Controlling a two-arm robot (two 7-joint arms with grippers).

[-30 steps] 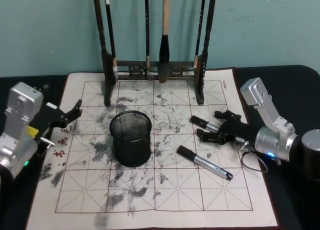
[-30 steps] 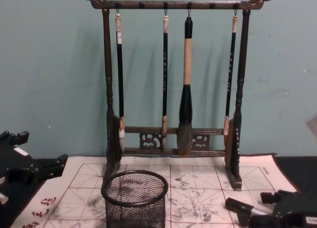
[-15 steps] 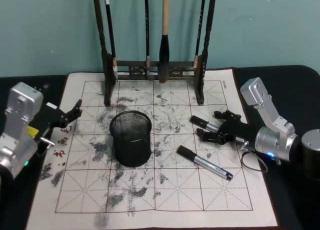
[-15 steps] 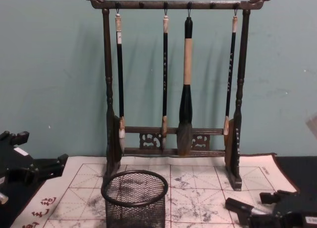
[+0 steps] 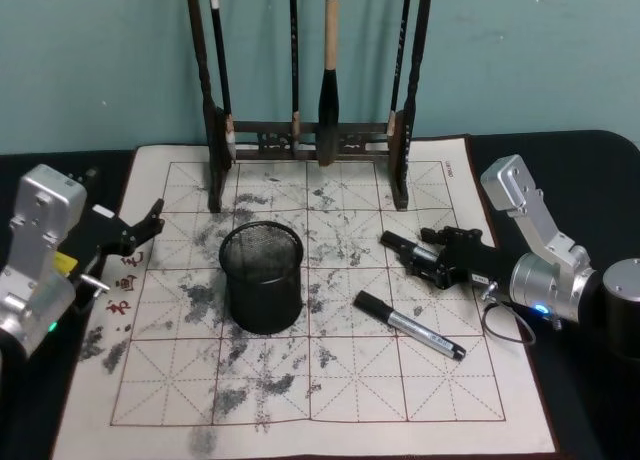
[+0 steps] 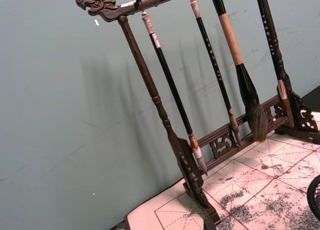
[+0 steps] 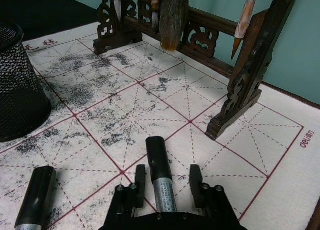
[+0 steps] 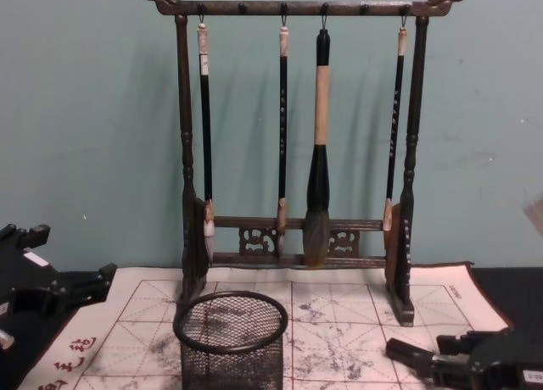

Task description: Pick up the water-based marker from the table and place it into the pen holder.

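Narrowed since before, right gripper (image 7: 167, 179) fingers (image 7: 140, 179) straddle the marker (image 7: 159, 157), seemingly not clamped; left gripper (image 5: 146, 236) parked, spread.

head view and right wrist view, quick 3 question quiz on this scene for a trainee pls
1. True or false: the pen holder already contains a marker.
2. How many markers lie on the mat?
3. The right gripper is: A) open, with a finger on either side of a marker; B) above the pen holder; C) gripping a brush.

Key: 1 false. 2 two, the far marker and the near marker. 3 A.
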